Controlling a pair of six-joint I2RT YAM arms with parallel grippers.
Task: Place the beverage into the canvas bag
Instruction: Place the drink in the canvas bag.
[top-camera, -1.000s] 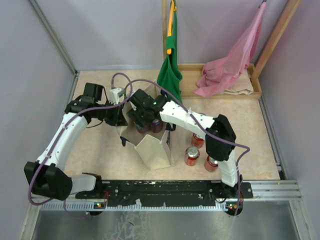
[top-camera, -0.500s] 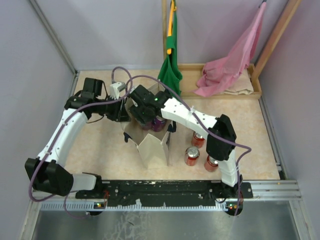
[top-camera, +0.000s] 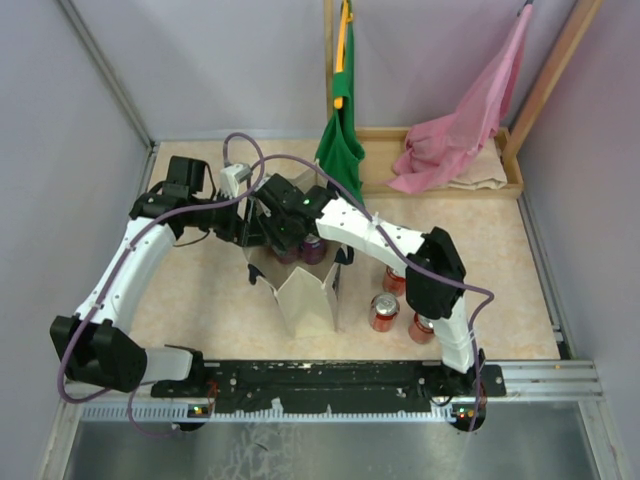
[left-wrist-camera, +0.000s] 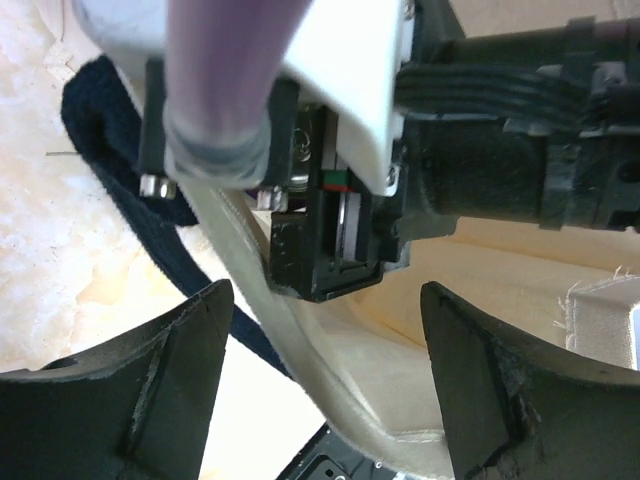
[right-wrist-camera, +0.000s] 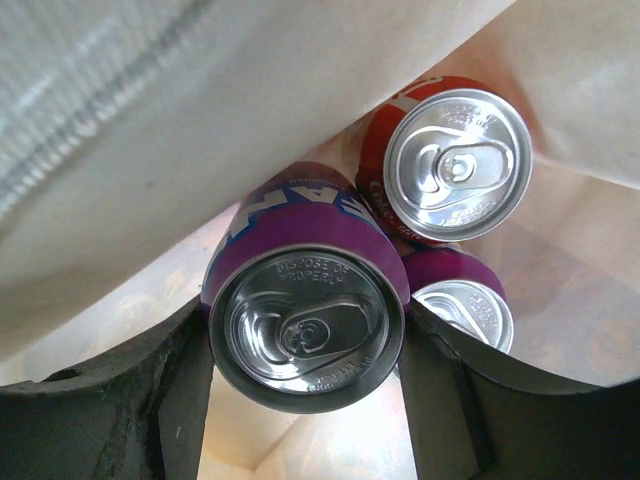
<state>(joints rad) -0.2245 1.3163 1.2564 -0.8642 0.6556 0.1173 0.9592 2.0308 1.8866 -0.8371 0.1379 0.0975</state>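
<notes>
the purple can, the beverage in hand, hangs upright inside the open mouth of the canvas bag, its lid facing the right wrist camera, the cream canvas wall rising beside it. it is clamped between the two fingers of the right gripper, which press on its opposite sides. below it on the bag floor stand a red can and a second purple can, both upright and just beside each other. the bag itself stands upright near the middle of the table, between the two arms, with the right arm reaching down into its top. at the bag's left edge sits the left gripper: its jaws stand wide apart, and the bag's cream rim and a navy strap handle pass between them without either finger visibly pressing on the cloth, so it grips nothing. on the table to the right of the bag stand three more red cans, close together. at the back hang a green cloth bag and a pink cloth bag, the pink one draped into a wooden tray.
</notes>
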